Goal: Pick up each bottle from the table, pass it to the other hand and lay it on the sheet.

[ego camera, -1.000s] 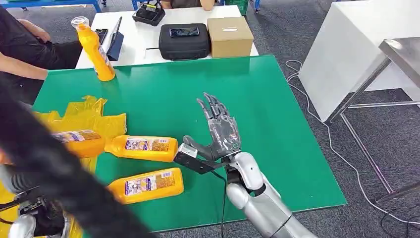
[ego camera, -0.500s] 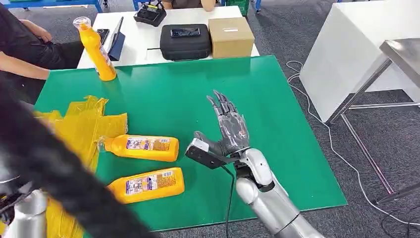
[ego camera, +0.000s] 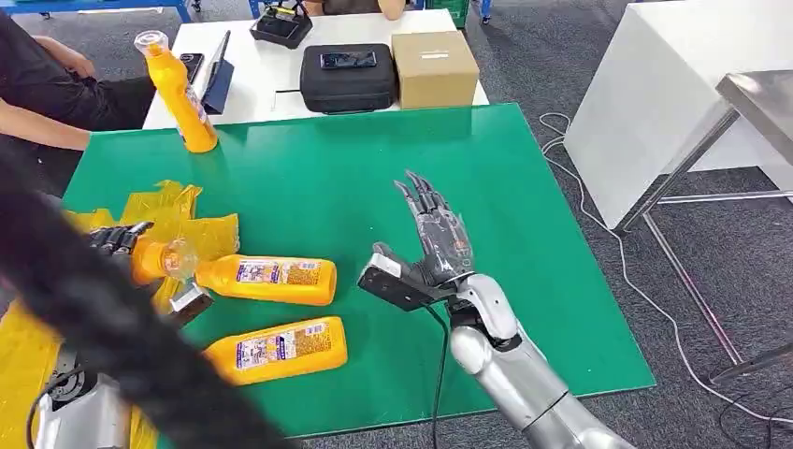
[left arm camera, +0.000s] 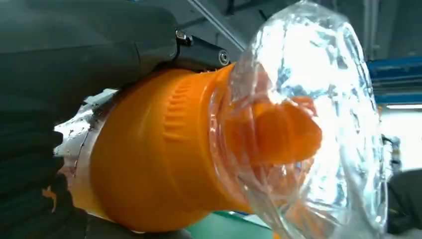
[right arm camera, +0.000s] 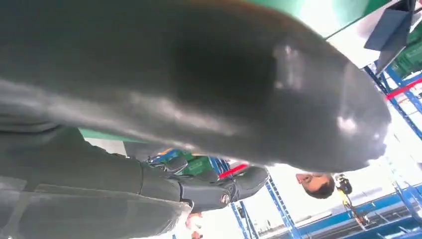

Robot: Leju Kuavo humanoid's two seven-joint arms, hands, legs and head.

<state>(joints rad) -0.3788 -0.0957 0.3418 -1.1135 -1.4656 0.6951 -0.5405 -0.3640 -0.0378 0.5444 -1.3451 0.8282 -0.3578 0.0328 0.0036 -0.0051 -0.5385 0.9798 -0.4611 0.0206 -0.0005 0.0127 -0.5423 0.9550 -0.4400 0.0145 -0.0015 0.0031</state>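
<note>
My left hand [ego camera: 114, 239] grips an orange bottle [ego camera: 154, 259] with a clear cap, holding it over the yellow sheet [ego camera: 178, 210] at the table's left side. In the left wrist view the same bottle [left arm camera: 149, 164] lies in that hand [left arm camera: 30, 169], cap pointing away. Two more orange bottles lie on the green table: one [ego camera: 271, 279] beside the sheet, one [ego camera: 278, 348] nearer me. Another bottle [ego camera: 180, 98] stands upright at the far left corner. My right hand [ego camera: 435, 241] is open over mid-table, fingers spread and pointing away; its dark thumb [right arm camera: 199, 84] shows close up.
A dark blurred band [ego camera: 103, 318] crosses the lower left of the head view, hiding part of the sheet. A person's arm [ego camera: 42, 122] rests at the far left. Behind the green table [ego camera: 524, 215], a white table holds a black case [ego camera: 348, 77] and a cardboard box [ego camera: 435, 67].
My left hand has come down into sight over the sheet with the bottle, cap towards the lying bottles. The right hand drifted slightly right and stayed open.
</note>
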